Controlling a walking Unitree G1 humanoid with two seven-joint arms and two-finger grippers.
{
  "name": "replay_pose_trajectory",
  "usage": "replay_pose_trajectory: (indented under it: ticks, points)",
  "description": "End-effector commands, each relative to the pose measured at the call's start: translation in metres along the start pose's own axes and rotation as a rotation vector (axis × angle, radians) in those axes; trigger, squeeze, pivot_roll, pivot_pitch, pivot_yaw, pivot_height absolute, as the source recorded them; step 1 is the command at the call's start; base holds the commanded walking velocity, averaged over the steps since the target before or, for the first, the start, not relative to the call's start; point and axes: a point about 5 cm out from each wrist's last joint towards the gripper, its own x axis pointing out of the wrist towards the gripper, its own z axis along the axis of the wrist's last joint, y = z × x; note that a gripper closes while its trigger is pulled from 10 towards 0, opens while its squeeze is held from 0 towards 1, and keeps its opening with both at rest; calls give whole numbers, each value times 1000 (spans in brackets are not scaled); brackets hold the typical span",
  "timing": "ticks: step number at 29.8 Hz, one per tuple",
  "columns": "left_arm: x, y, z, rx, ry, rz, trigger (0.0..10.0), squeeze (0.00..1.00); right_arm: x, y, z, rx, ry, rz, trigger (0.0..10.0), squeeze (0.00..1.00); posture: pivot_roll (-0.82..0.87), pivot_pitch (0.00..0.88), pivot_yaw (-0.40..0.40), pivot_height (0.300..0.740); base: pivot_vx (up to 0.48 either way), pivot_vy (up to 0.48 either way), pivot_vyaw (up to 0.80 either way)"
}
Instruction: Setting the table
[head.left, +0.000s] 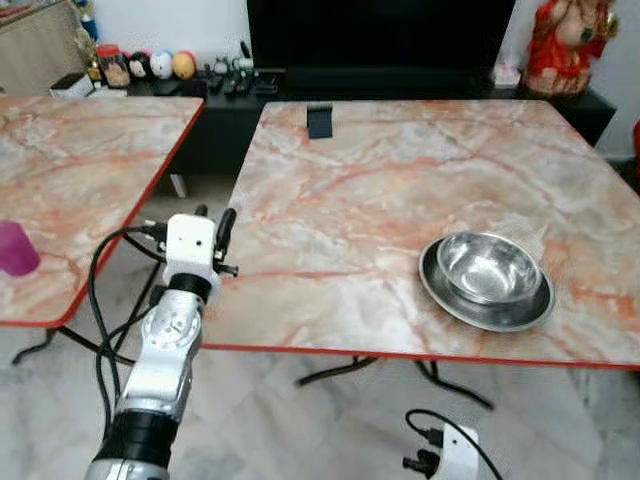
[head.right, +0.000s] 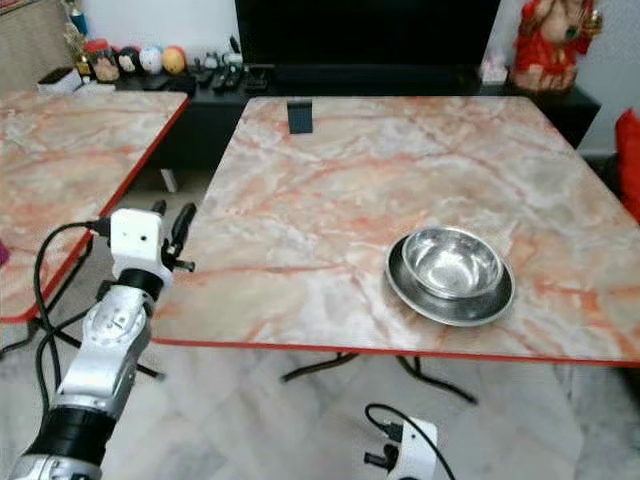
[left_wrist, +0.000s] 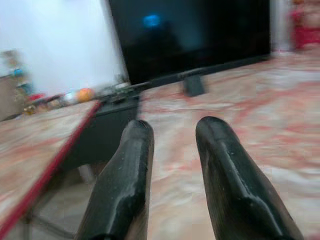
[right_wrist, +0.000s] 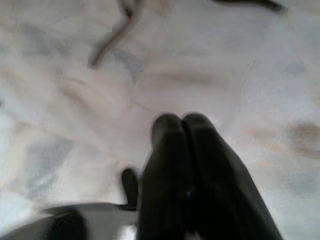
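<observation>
Steel bowl (head.left: 487, 266) sits inside a shallow steel plate (head.left: 442, 293), the two nested together on the marble-patterned tabletop (head.left: 360, 200) with a red edge. They lie toward the robot's right on that tabletop, fairly near the front edge and well apart from both grippers.

At the far side of the same tabletop a small dark object (head.left: 319, 120) stands upright, close to the back edge. Behind it runs a low black cabinet (head.left: 230, 95) with a large dark screen (head.left: 380, 35) on it, a row of small coloured items (head.left: 150, 65) to the robot's left and a red-and-gold figure (head.left: 567, 45) to its right.

The left gripper (head.left: 215, 228) is raised at the front left corner of the tabletop, just off its edge, pointing toward the screen. In the left wrist view its two black fingers (left_wrist: 125, 175) stand apart with a clear gap between them, so the jaws are open and hold nothing.

The right gripper (right_wrist: 181, 122) hangs low over the pale tiled floor (right_wrist: 75, 100), below the front edge of the tabletop; its jaws are pressed together, empty.

A second tabletop (head.left: 80, 170) of the same pattern stands to the robot's left, with a purple cup (head.left: 15, 248) near its front edge.
</observation>
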Motion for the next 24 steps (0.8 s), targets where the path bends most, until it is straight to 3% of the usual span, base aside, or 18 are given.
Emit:
replay_pose_trajectory:
  ticks: [1,13,16,20,24]
  points:
    - [1,7,4,22,-9,13,10000,0,1,2,2,2,-8,3,10000,0,31,0,4,736,0,454,0]
    - [2,6,8,20,-22,16,10000,0,1,2,4,-26,-23,9,10000,0,35,0,1,736,0,451,0]
    - [2,6,8,20,-24,17,10000,0,1,2,5,-37,-22,6,10000,0,35,0,1,736,0,453,800]
    - [3,6,9,19,-28,17,10000,0,1,-10,14,-8,-71,3,10000,0,33,0,3,736,0,453,302]
    - [3,6,10,19,-29,13,10000,0,1,-11,14,-7,-72,2,10000,0,34,0,3,736,0,452,0]
